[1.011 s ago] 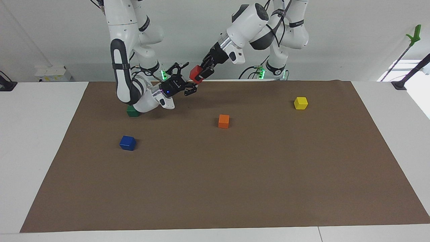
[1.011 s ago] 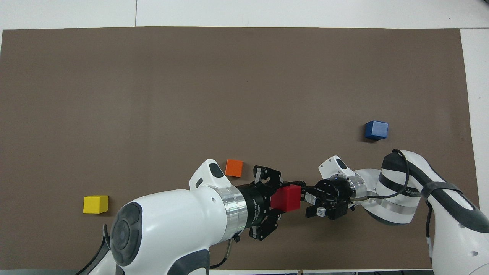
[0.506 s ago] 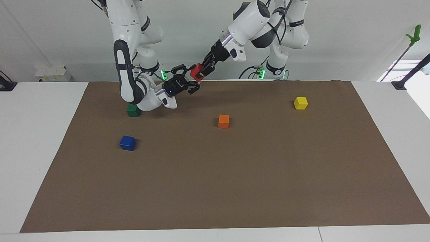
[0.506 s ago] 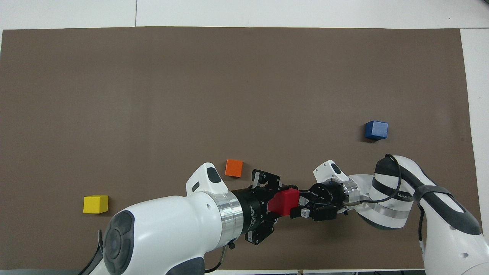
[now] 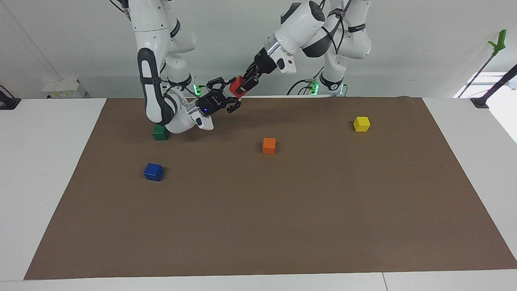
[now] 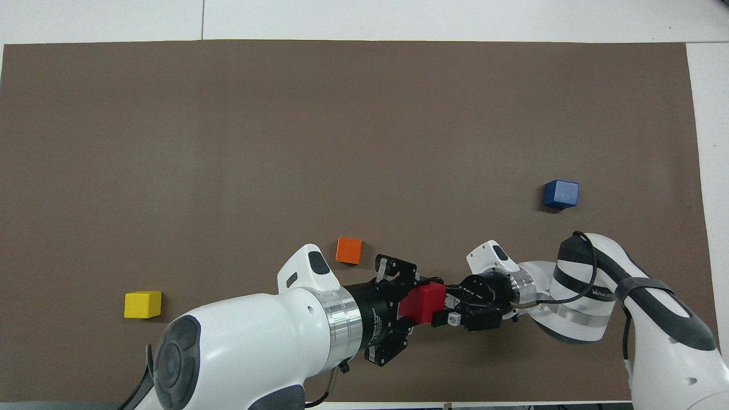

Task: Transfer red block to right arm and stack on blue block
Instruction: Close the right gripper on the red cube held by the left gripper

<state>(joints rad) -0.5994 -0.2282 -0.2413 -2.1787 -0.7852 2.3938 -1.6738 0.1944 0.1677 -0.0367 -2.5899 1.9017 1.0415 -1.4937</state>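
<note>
The step in hand was the handover of the red block, in the air above the worktop's edge nearest the robots. The left tool was closed on the red block and held it up over the brown mat. The right tool had come against the same block from the right arm's end, and its fingers were narrow around the block, so both tools gripped it together. In the overhead view the red block sat between the left tool and the right tool.

The blue block lay alone on the mat, toward the right arm's end of the worktop and farther from the robots than the green block. Nothing was on it yet.

In my judgement the next move asked the left tool to open and draw back without pulling the block. Then the right arm should carry the block over the blue one and set it down squarely.
</note>
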